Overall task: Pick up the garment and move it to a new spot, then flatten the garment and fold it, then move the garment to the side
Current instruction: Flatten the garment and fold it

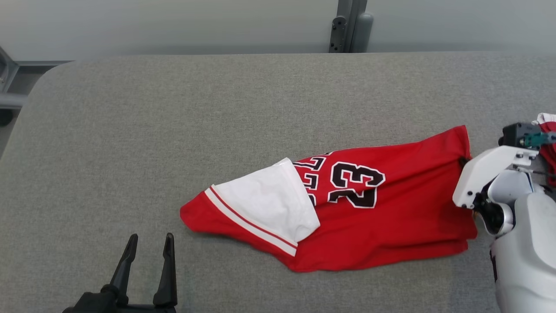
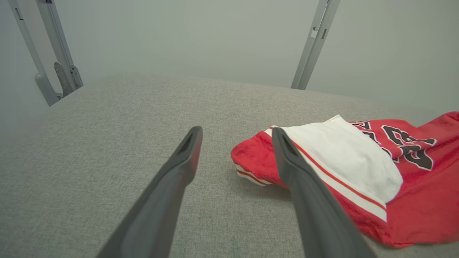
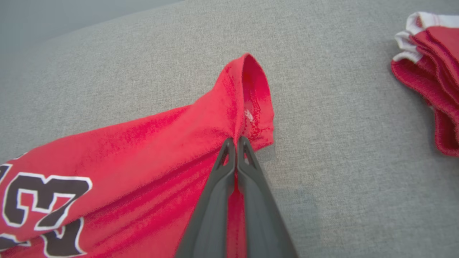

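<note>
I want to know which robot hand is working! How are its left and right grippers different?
The left gripper has its fingers spread open; the right gripper has its pressed shut. The left holds nothing, beside the red jersey; the right pinches the jersey's edge. Both have long dark fingers.

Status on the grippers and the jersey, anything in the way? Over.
Right gripper: jaws shut on a corner of the jersey. Left gripper: jaws open, off the cloth. Jersey rumpled on the table, not flat. Second red garment lies apart, at right.
</note>
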Tool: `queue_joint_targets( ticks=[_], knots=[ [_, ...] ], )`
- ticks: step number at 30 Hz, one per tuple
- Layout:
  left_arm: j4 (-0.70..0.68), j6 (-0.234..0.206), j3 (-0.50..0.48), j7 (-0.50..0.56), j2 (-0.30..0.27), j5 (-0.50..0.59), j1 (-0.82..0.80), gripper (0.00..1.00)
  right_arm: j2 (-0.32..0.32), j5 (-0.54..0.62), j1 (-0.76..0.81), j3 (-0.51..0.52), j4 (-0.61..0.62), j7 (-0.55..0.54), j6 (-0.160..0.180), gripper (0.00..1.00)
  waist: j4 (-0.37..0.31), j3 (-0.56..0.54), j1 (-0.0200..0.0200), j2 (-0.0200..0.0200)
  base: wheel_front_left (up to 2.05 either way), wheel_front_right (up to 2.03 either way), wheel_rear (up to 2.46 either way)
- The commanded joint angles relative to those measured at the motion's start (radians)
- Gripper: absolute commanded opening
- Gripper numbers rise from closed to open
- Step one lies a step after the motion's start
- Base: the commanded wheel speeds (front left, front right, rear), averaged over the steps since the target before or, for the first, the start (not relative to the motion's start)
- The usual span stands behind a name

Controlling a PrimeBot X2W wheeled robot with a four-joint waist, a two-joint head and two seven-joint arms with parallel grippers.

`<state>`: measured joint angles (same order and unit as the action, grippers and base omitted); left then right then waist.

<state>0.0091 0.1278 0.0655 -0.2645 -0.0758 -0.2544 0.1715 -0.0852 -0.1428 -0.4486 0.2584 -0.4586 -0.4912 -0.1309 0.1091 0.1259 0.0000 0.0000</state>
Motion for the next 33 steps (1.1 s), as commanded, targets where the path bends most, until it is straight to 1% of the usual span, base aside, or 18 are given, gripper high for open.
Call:
queue_joint_targets(
  ticks=[1, 3, 10, 11, 12, 13, 17, 20, 23, 27, 33],
  knots=[
    [-0.004, 0.004, 0.004, 0.001, -0.006, 0.001, -0.025, 1.0, -0.007, 0.009, -0.035, 0.006, -0.007, 0.001, 0.001, 0.0, 0.012, 0.013, 0.0, 0.0, 0.0, 0.0, 0.0],
    [-0.006, 0.004, 0.013, 0.001, -0.009, 0.0, -0.033, 1.0, -0.016, 0.023, -0.077, 0.01, -0.029, 0.002, 0.001, 0.0, 0.025, 0.025, 0.0, 0.0, 0.0, 0.0, 0.0],
    [-0.012, 0.004, 0.033, 0.001, -0.009, 0.003, -0.062, 1.0, -0.016, 0.09, -0.2, 0.094, -0.15, 0.041, 0.001, 0.0, 0.073, 0.065, 0.0, 0.0, 0.0, 0.0, 0.0],
    [-0.013, 0.004, 0.033, 0.001, -0.008, 0.002, -0.065, 1.0, -0.015, 0.103, -0.213, 0.11, -0.165, 0.053, 0.001, 0.16, 0.078, 0.068, 0.0, 0.0, 0.0, 0.0, 0.0],
    [-0.013, 0.004, 0.035, 0.001, -0.006, 0.002, -0.067, 1.0, -0.013, 0.117, -0.222, 0.12, -0.18, 0.064, 0.001, 1.0, 0.083, 0.07, 0.0, 0.0, 0.0, 0.0, 0.0],
    [-0.012, 0.004, 0.035, 0.001, -0.005, 0.002, -0.069, 1.0, -0.011, 0.13, -0.228, 0.125, -0.194, 0.073, 0.001, 1.0, 0.087, 0.07, 0.0, 0.0, 0.0, 0.0, 0.0],
    [-0.008, 0.004, 0.028, 0.001, 0.0, 0.003, -0.057, 1.0, -0.01, 0.121, -0.238, 0.122, -0.211, 0.124, 0.001, 1.0, 0.09, 0.055, 0.0, 0.0, 0.0, 0.0, 0.0],
    [-0.002, 0.004, 0.015, 0.001, 0.002, 0.002, -0.035, 1.0, -0.021, 0.105, -0.214, 0.11, -0.192, 0.161, 0.001, 1.0, 0.078, 0.03, 0.0, 0.0, 0.0, 0.0, 0.0],
    [-0.003, 0.004, 0.006, 0.001, 0.005, -0.001, -0.021, 1.0, -0.032, 0.087, -0.176, 0.089, -0.152, 0.176, 0.001, 1.0, 0.055, 0.003, 0.0, 0.0, 0.0, 0.0, 0.0],
    [-0.002, 0.004, 0.0, 0.001, 0.006, -0.001, -0.006, 1.0, -0.05, 0.064, -0.093, 0.073, -0.084, 0.148, 0.001, 1.0, 0.023, -0.032, 0.0, 0.0, 0.0, 0.0, 0.0],
    [0.004, 0.004, -0.001, 0.001, 0.007, -0.003, 0.011, 1.0, -0.036, 0.015, 0.055, 0.071, 0.03, 0.071, 0.001, 1.0, -0.015, -0.065, 0.0, 0.0, 0.0, 0.0, 0.0]
  ],
)
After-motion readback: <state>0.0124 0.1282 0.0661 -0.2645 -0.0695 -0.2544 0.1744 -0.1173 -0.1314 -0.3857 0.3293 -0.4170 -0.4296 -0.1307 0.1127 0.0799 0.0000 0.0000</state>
